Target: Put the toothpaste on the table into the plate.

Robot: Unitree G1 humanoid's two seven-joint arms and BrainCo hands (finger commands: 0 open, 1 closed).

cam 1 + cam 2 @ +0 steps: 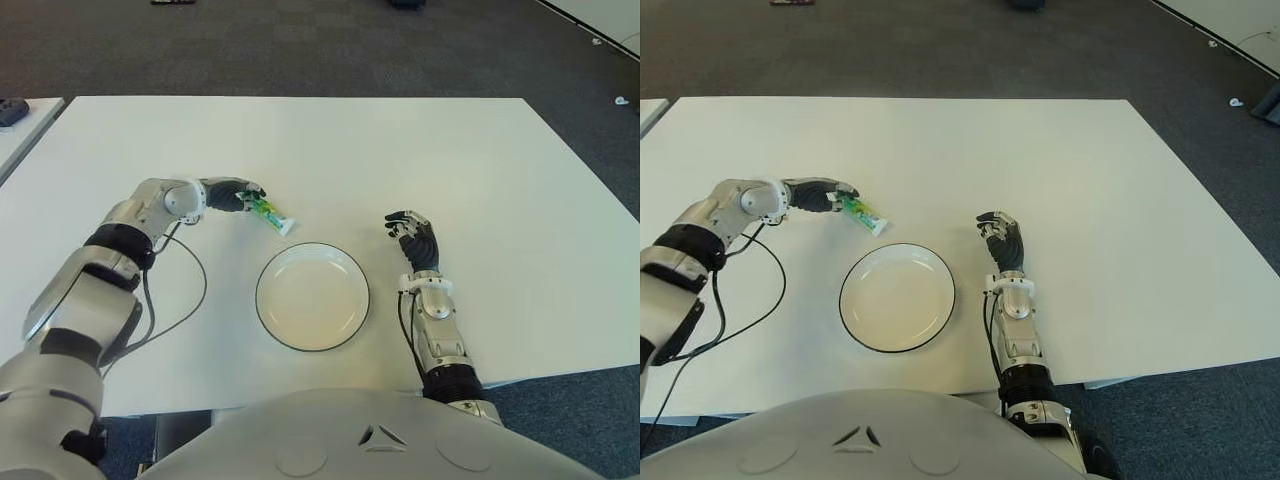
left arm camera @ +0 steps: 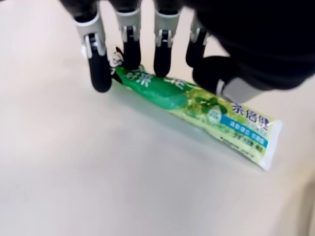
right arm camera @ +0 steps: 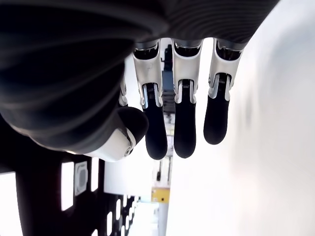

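**Op:** Toothpaste (image 2: pixel 197 105) held in my left hand (image 2: pixel 162 54), above the bench (image 1: pixel 400 150), just beyond the plate's (image 1: pixel 312 297) far-left rim. Fingers on one side, thumb on the other, closed on the green end; already lifted.

**Spotter:** Tips?

**Op:** I'd squeeze firmly, keep level, carry toward me and to the right over the plate. Left wrist low, fingers angled down. Right hand (image 1: pixel 415 238) idle, fingers loose, holding nothing, right of plate.

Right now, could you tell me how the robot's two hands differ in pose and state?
The left hand closes its fingers on the green toothpaste tube; the right hand holds nothing, fingers relaxed. The left shows behind the round white plate, the right beside it. Both are black-fingered, over the white table.
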